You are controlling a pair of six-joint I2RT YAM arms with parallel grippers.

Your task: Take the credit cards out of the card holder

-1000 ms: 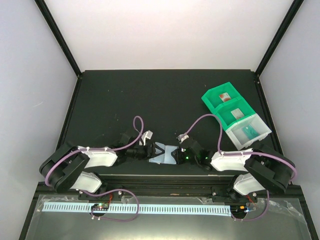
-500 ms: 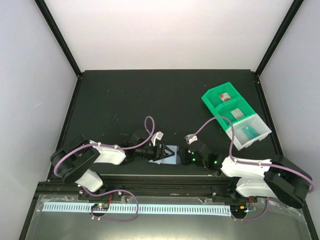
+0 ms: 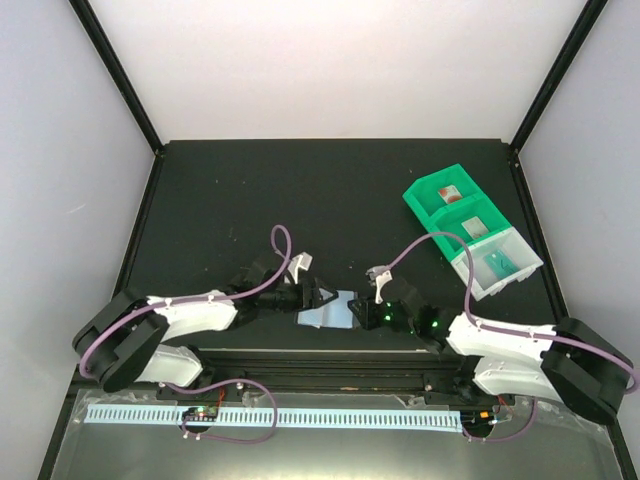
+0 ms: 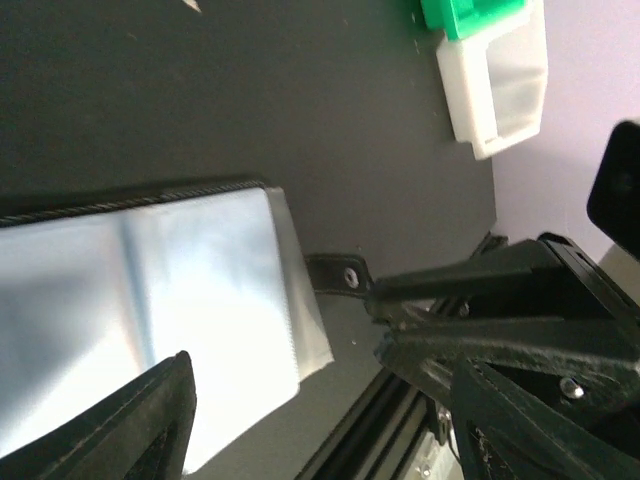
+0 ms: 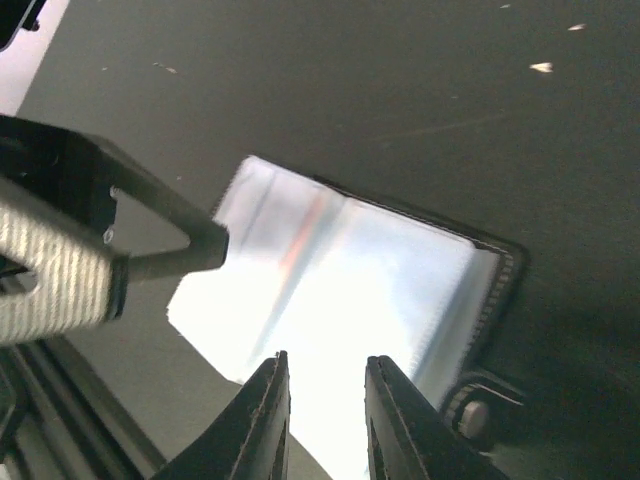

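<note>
Overhead, we see the small folding card holder [image 3: 328,309], black outside and pale blue-grey inside. It lies opened out, pale side up, on the black tabletop [image 3: 300,200], close to the near edge and between the left gripper [image 3: 314,296] and the right gripper [image 3: 360,312]. Its long axis runs left to right across the table, one end toward each arm. This view takes in the row of plastic bins at the far right, where a small red card [image 3: 452,192] lies in the farthest of the green bins [image 3: 430,200] and a teal-green card [image 3: 497,266] in the clear bin [image 3: 520,262]. The left wrist view adds that the left fingers [image 4: 150,425] are spread wide, one of them over the pale leaf. It also shows the little black clasp tab [image 4: 335,272] sticking out from the holder's end toward the right arm. The right wrist view shows a fold crossing the holder's short way, with a faint reddish streak along it, and one left finger meeting the far leaf's edge. There the right fingers [image 5: 262,420] stand close together with the pale leaf showing in the narrow gap. We cannot tell whether they pinch it or hang above it.
</note>
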